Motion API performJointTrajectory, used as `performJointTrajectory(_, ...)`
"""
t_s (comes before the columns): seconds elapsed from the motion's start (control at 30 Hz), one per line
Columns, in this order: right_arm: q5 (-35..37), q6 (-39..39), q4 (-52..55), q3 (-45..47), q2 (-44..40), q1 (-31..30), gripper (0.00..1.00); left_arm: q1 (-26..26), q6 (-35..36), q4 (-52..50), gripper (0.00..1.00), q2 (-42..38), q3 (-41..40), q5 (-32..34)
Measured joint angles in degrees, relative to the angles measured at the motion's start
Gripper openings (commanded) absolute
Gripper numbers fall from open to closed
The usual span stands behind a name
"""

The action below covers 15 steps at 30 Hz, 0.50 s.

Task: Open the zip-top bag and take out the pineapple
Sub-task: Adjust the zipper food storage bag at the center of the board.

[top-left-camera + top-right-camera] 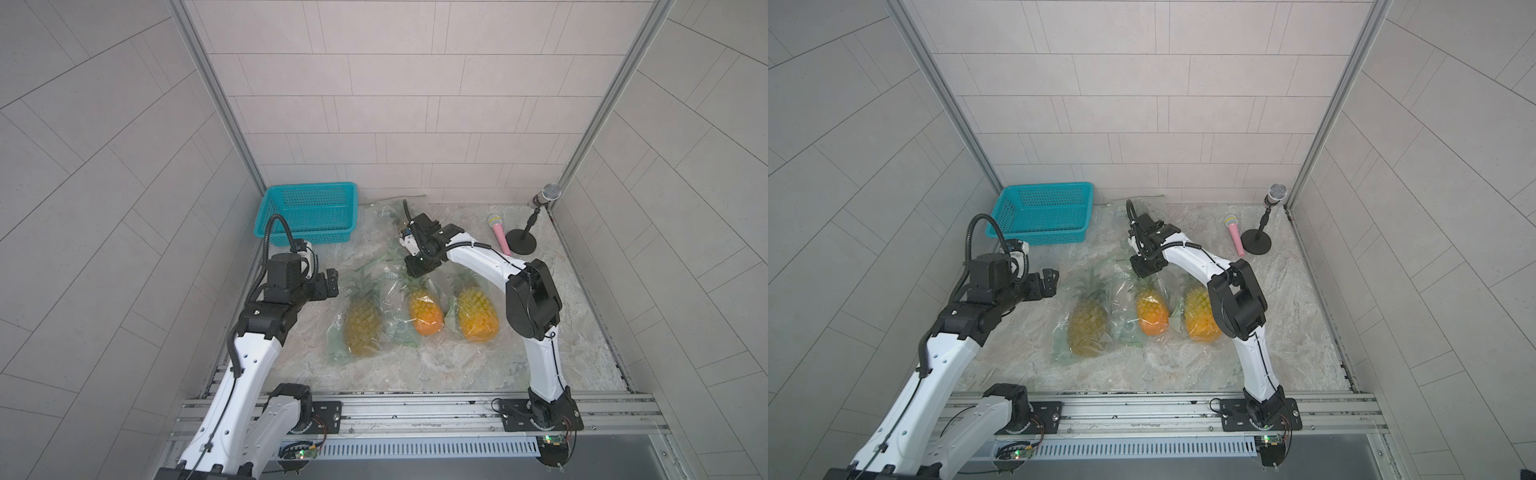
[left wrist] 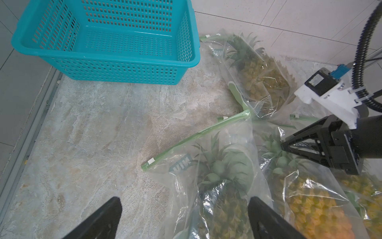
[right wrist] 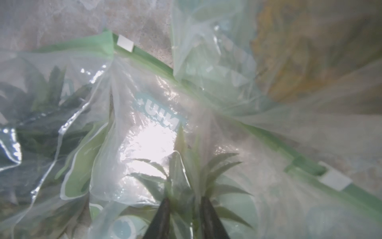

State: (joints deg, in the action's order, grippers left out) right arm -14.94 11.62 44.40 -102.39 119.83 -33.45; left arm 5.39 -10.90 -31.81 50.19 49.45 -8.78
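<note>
- Plastic zip-top bag (image 1: 395, 291) lies in the middle of a row of three on the stone-look table (image 1: 457, 365). The pineapple (image 1: 424, 311) is inside it, leafy end toward the back wall.
- The right gripper (image 1: 415, 266) is down at that leafy end. Its fingers (image 3: 165, 217) are pinched nearly together on a fold of the bag, with leaves showing through.
- The left gripper (image 2: 185, 199) is spread wide with nothing in it, hovering over the left end of the row.
- Another bagged pineapple (image 1: 362, 324) lies to the left and a third bagged pineapple (image 1: 477, 316) to the right.
- A fourth bag (image 1: 384, 214) lies further back beside the teal basket (image 1: 311, 189).
- A pink microphone (image 1: 500, 237) lies next to a microphone stand (image 1: 521, 241) in the far right corner.
</note>
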Motion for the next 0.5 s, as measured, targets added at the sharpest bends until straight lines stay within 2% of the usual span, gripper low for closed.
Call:
performJointTrajectory(0.03,-0.09,0.17,-0.46,0.20,-0.22,0.00,0.01,0.00,-0.04,-0.02,1.00,0.09,0.00,-0.20)
performJointTrajectory(0.2,0.44,1.18,-4.48,5.79,-5.14,0.00,0.00,0.00,-0.37,0.00,1.00,0.83,0.00,-1.40)
performJointTrajectory(0.5,3.04,3.54,-21.46,26.84,-26.23,0.17,0.00,2.14,-2.62,-0.11,0.97,5.25,1.60,-7.74)
